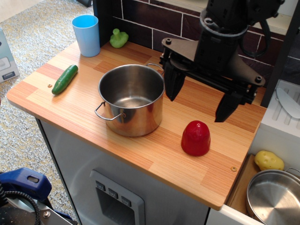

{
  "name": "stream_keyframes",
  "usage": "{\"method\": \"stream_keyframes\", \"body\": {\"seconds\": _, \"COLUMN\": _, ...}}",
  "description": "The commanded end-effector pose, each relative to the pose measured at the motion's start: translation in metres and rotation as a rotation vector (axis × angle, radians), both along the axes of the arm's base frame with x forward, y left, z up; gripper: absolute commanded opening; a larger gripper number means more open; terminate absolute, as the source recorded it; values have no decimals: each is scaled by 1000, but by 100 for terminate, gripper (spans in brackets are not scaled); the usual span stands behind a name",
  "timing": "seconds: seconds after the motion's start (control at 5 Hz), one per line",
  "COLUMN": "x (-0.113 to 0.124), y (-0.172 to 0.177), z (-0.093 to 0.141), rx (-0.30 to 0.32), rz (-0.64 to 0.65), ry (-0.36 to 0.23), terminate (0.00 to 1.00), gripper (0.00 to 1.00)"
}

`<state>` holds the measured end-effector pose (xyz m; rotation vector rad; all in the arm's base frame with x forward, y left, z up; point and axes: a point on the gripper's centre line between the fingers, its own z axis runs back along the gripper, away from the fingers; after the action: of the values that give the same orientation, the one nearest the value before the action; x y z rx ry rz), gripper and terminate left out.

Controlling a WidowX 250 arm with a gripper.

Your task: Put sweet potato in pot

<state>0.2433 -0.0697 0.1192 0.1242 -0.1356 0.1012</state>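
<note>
Sweet potato (196, 138): you've got one, at 4 o'clock of the tall pot (132, 100), nothing between. Gripper (200, 104) hangs spread wide above it. One cucumber (64, 78), one blue cup (86, 35).

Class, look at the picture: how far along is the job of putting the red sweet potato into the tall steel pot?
Nothing is done yet: the tall shiny steel pot is empty. In hand: the black gripper hangs open above the counter, holding nothing. Left: grasp the glossy red dome-shaped sweet potato, standing on the wooden counter beside the pot, and drop it in.
</note>
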Motion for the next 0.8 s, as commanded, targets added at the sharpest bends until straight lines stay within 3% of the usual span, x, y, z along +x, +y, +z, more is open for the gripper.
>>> {"method": "stream_keyframes", "body": {"seconds": 0.0, "x": 0, "y": 0, "z": 0, "rx": 0, "rz": 0, "ry": 0, "terminate": 0, "gripper": 100}}
{"method": "stream_keyframes", "body": {"seconds": 0.6, "x": 7, "y": 7, "z": -39, "rx": -60, "rz": 12, "ry": -101, "terminate": 0, "gripper": 100}}
